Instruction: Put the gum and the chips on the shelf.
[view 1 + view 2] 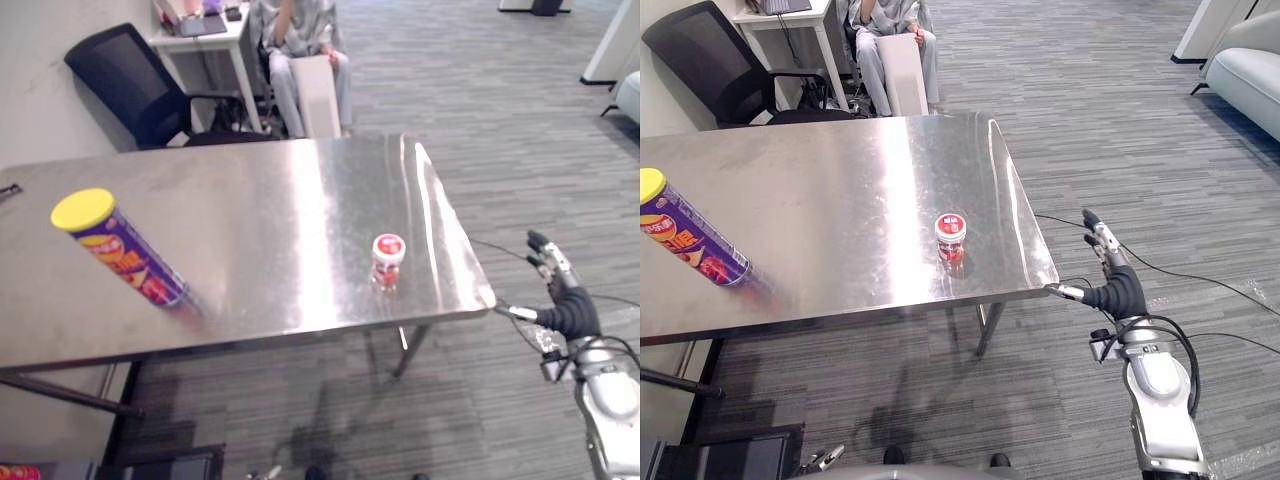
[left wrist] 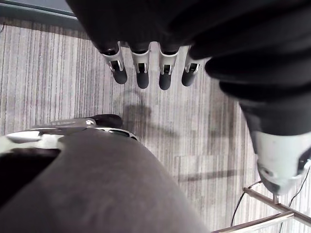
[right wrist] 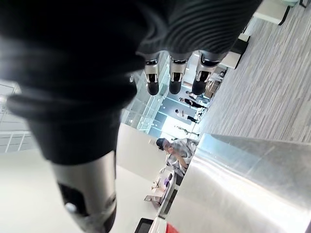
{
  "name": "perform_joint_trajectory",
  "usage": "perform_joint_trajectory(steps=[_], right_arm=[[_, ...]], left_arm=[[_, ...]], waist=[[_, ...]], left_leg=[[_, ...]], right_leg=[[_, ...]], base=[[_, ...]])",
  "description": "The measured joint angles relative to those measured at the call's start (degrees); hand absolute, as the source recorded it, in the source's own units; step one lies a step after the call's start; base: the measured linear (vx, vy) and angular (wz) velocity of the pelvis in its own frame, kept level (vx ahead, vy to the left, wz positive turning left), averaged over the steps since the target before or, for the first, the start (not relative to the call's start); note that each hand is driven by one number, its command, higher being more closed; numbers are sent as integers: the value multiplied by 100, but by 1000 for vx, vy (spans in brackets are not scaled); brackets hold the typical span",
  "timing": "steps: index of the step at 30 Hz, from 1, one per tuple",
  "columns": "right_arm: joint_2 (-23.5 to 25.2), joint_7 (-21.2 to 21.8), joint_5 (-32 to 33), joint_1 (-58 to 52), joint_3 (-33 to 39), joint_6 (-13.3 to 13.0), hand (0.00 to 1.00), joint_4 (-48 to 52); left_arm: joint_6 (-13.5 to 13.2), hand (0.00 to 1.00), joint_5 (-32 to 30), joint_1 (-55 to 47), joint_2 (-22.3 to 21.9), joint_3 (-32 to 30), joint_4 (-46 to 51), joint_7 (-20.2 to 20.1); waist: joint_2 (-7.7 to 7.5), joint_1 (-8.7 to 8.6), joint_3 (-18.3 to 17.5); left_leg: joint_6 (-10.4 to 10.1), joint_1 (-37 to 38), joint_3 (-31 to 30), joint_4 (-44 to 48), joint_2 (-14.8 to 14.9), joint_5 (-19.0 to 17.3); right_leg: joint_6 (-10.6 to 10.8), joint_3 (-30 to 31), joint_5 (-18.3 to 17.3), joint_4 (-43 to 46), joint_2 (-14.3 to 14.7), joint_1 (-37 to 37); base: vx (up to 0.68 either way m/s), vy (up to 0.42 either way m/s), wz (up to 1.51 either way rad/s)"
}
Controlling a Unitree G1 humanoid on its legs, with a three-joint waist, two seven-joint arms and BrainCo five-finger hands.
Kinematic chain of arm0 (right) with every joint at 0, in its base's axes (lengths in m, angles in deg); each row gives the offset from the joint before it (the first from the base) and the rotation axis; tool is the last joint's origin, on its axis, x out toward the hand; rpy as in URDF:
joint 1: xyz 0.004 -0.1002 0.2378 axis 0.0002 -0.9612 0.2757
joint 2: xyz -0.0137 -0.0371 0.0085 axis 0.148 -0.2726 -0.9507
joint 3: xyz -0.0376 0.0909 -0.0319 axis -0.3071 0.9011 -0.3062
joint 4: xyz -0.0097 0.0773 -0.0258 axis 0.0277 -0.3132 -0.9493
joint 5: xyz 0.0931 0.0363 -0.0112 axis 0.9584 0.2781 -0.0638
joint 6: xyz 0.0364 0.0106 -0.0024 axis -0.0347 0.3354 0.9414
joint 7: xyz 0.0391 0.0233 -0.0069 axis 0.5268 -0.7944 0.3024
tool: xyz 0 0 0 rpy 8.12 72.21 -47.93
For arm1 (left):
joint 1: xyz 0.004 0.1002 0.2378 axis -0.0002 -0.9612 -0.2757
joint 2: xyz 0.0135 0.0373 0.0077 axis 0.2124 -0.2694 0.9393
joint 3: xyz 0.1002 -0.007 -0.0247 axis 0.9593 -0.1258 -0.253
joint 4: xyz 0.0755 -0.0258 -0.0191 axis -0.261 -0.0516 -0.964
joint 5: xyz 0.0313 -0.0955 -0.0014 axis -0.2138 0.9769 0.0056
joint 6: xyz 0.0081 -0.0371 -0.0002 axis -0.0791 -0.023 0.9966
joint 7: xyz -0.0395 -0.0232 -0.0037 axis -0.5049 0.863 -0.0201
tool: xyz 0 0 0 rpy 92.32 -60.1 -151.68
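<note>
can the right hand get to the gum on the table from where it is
Probably yes. The right hand is open just off the near right corner of the table, and the gum stands upright near that edge, only bare steel between them.

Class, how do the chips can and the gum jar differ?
The chips can is long and purple with a yellow lid; the gum jar is short with a red-and-white lid. The chips can sits far left; the gum jar near the right edge. Both rest on the table, unheld.
</note>
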Motion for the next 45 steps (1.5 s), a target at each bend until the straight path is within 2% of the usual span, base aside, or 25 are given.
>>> perform_joint_trajectory(steps=[4, 11, 20, 24, 34, 45], right_arm=[[0, -85, 107, 286, -328, 23, 0, -422], [79, -310, 107, 762, -744, 65, 0, -1041], [376, -608, 105, 1645, -1034, 200, 0, -2346], [696, -752, 106, 2088, -1044, 314, 0, -2930], [972, -1017, 170, 2818, -1223, 366, 0, -3477], [1092, -993, 205, 3151, -1563, 375, 0, -3497]], left_arm=[[1, 0, 5, 16, -4, 49, 8, 14], [6, 0, 1, 34, -6, 120, 7, 65], [104, 0, -4, 60, -23, 153, 42, 158], [125, 0, -9, 81, -35, 153, 55, 190], [134, 0, -10, 97, -50, 146, 156, 277], [175, 0, -10, 141, -55, 109, 271, 297]], waist=[[9, 104, -5], [41, 138, -3], [79, 276, 55], [85, 357, 99], [79, 438, 284], [34, 556, 487]], left_leg=[[22, 3, -26, -1, -2, 18], [41, -10, -195, -24, -16, 114], [52, -123, -419, -38, -28, 178], [51, -117, -454, -26, -31, 177], [51, -101, -457, -43, -24, 177], [34, -75, -479, -43, -21, 164]], right_leg=[[-1, -17, 0, 2, -3, 16], [-15, -170, -8, 0, -15, 71], [-43, -381, -18, -21, -19, 97], [-56, -431, 0, -118, -12, 180], [-75, -451, 14, -127, -1, 223], [-75, -501, 14, -198, 1, 311]], base=[[-21, -7, 1], [-67, -10, 11], [-11, -2, 12], [43, -6, 7], [13, -2, 0], [11, -1, 1]])
